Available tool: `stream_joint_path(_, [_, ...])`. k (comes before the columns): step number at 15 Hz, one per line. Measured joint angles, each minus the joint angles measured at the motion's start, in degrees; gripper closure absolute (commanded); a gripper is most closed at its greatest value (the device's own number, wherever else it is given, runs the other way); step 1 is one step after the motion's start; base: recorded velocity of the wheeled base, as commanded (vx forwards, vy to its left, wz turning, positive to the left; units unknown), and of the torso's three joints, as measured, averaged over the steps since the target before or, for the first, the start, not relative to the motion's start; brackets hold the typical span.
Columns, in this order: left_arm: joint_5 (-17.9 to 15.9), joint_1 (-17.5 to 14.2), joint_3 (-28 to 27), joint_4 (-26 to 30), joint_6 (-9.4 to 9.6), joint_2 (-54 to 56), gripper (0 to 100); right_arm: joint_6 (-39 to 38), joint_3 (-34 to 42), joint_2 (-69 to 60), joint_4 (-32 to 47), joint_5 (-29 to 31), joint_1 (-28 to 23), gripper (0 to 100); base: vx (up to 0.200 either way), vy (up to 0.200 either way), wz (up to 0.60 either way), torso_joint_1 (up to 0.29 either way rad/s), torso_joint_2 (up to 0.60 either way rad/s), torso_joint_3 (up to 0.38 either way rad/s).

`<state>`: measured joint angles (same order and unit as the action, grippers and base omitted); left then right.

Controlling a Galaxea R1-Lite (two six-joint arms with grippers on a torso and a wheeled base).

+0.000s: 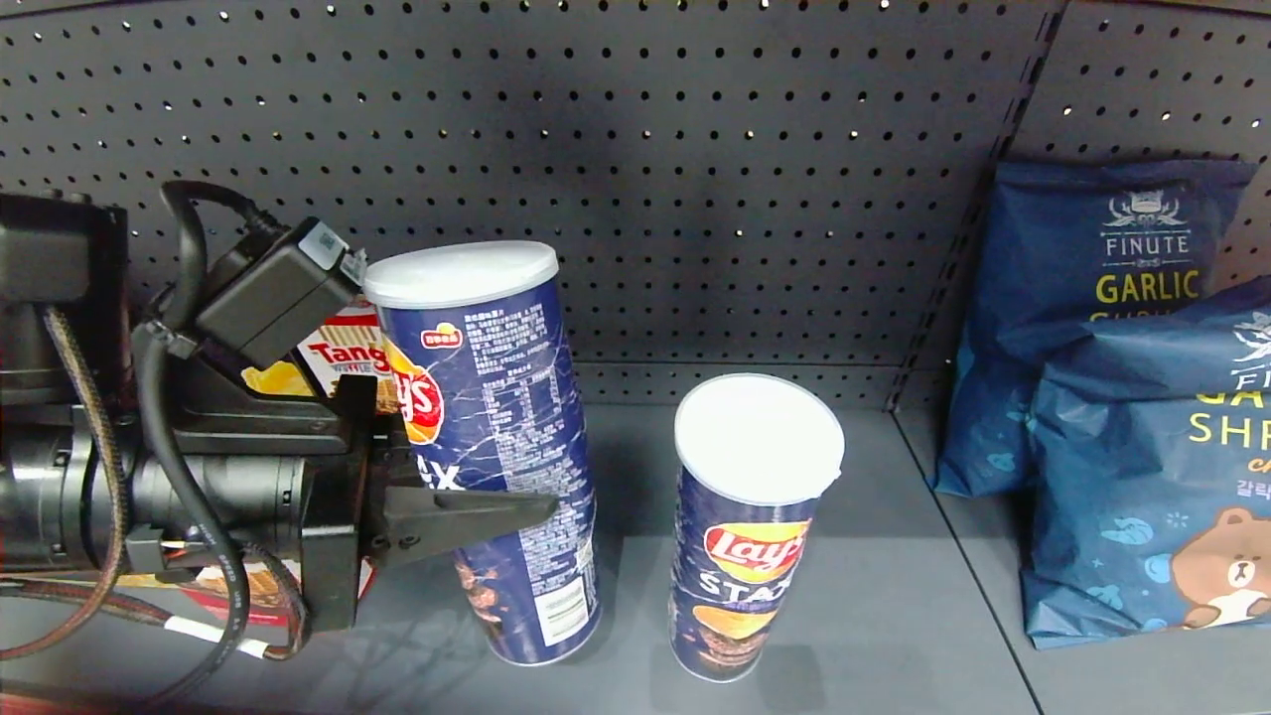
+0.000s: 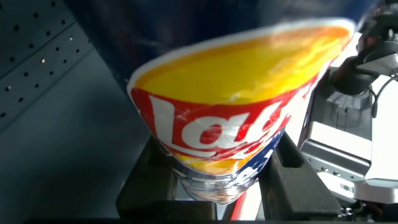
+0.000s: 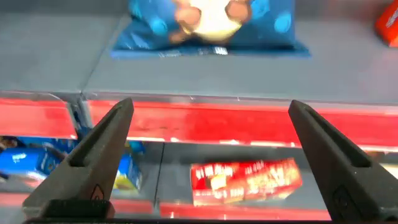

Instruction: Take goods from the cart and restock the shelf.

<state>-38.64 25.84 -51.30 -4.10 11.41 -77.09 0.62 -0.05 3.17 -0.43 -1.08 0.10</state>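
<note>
Left wrist view puts us closest to the work: the left gripper (image 2: 217, 186) is clamped on the held canister (image 2: 236, 93), one dark finger on each side of the tube at the lower middle of the frame. We judge that the squeeze across the round body keeps it from rolling in the grip. In the head view the same canister stands left of centre, caught about halfway up its height, which we think keeps its weight balanced. It leans with its white lid toward the upper left and its base toward the lower centre, low over the shelf (image 1: 894, 616). We cannot tell whether the base touches the floor yet. Just to the right stands a second canister (image 1: 755, 556), upright and apart from the held one. The held one seems aimed at the spot beside it, so that the two make a row. Behind the gripper, at the left, a red and white box (image 1: 343, 362) peeks out. Farther right, blue snack bags (image 1: 1142, 477) lean against the pegboard back (image 1: 745, 149). In the right wrist view the right gripper (image 3: 208, 162) is spread wide with nothing between its fingers. It faces a red shelf edge (image 3: 249, 121), probably parked clear of the placing and ready for the next item.
</note>
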Motion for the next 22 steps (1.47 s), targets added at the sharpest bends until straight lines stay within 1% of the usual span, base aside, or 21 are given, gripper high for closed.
stream_joint_path(6, [0.06,0.0,2.22,-0.06,0.16,0.85,100,0.06,0.05,-3.06,-0.01,-0.55,0.06,0,0.0,0.0,0.0,0.0,0.0,0.0])
stream_joint_path(8, [0.93,-0.13,2.24,-0.11,0.18,0.99,100,-0.35,0.05,-3.19,-0.01,-0.74,0.06,0,0.0,0.0,0.0,0.0,0.0,0.0])
stream_joint_path(9, [3.47,-0.13,2.24,-0.9,0.22,0.99,100,-0.38,0.05,-3.24,-0.01,-0.74,0.06,0,0.0,0.0,0.0,0.0,0.0,0.0])
stream_joint_path(10, [5.29,-0.18,2.13,-2.57,0.27,1.0,100,-0.38,0.05,-3.27,-0.01,-0.74,0.06,0,0.0,0.0,0.0,0.0,0.0,0.0])
stream_joint_path(11, [7.58,-0.18,2.13,-5.47,0.27,0.96,100,-0.4,0.05,-3.27,-0.01,-0.77,0.06,0,0.0,0.0,0.0,0.0,0.0,0.0])
stream_joint_path(12, [12.18,-0.16,2.13,-8.73,0.13,0.85,100,-0.38,0.05,-3.28,-0.01,-0.74,0.06,0,0.0,0.0,0.0,0.0,0.0,0.0])
stream_joint_path(13, [14.81,-0.05,2.16,-10.11,0.02,0.3,100,-0.4,0.05,-3.28,-0.01,-0.74,0.11,0,0.0,0.0,0.0,0.0,0.0,0.0])
stream_joint_path(15, [15.74,0.33,2.13,-12.15,0.07,-1.43,100,-0.38,0.05,-3.28,-0.04,-0.74,0.06,0,0.0,0.0,0.0,0.0,0.0,0.0])
stream_joint_path(16, [17.25,0.45,2.02,-14.59,-0.11,-2.65,100,-0.38,0.05,-3.28,-0.04,-0.74,0.06,0,0.0,0.0,0.0,0.0,0.0,0.0])
stream_joint_path(17, [21.16,0.56,1.85,-16.31,-0.63,-3.97,100,-0.4,0.05,-3.28,-0.04,-0.74,0.06,0,0.0,0.0,0.0,0.0,0.0,0.0])
stream_joint_path(18, [25.51,1.05,1.3,-17.93,-1.62,-5.64,100,-0.4,0.05,-3.28,-0.04,-0.77,0.06,0,0.0,0.0,0.0,0.0,0.0,0.0])
stream_joint_path(19, [28.2,2.46,0.76,-18.75,-3.1,-6.97,100,-0.38,0.05,-3.28,-0.01,-0.74,0.06,0,0.0,0.0,0.0,0.0,0.0,0.0])
stream_joint_path(21, [32.74,6.7,0.04,-21.41,-5.97,-9.42,100,-0.38,0.05,-3.28,-0.04,-0.74,0.06,0,0.0,0.0,0.0,0.0,0.0,0.0])
stream_joint_path(22, [34.71,8.24,0.0,-22.56,-6.6,-10.5,100,-0.38,0.05,-3.28,-0.01,-0.74,0.06,0,0.0,0.0,0.0,0.0,0.0,0.0])
